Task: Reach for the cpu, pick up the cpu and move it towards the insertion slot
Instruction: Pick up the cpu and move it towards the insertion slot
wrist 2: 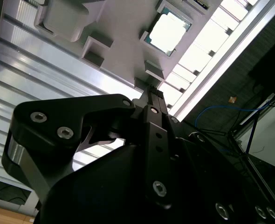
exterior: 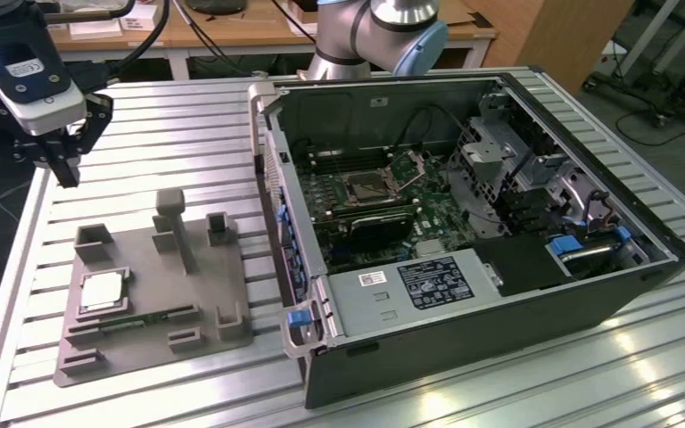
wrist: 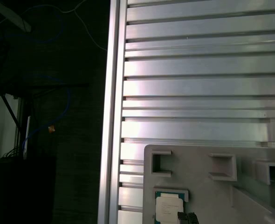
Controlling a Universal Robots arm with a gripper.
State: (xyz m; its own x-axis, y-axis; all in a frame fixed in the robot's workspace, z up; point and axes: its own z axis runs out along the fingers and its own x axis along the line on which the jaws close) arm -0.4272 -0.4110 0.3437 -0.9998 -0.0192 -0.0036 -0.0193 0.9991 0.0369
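Observation:
The cpu [exterior: 103, 292], a small square chip with a pale metal top, lies flat in a recess of the grey tray [exterior: 218, 281] at the exterior view's left. It also shows in both wrist views [wrist 2: 169, 32] [wrist: 170, 207]. My gripper [exterior: 67, 171] hangs above the slatted table beyond the tray's far corner, well above the cpu and apart from it. Its fingertips [wrist: 180, 217] stand close together with nothing between them. The insertion slot [exterior: 370, 186], a silver-framed socket with its retention frame raised, sits on the green motherboard inside the open case.
The open computer case [exterior: 474, 357] stands at the exterior view's right, its side wall rising next to the tray. Upright posts [exterior: 171, 214] stick up from the tray, and a green memory stick [exterior: 140, 319] lies along its near part. The table edge [exterior: 10, 294] runs beside the tray.

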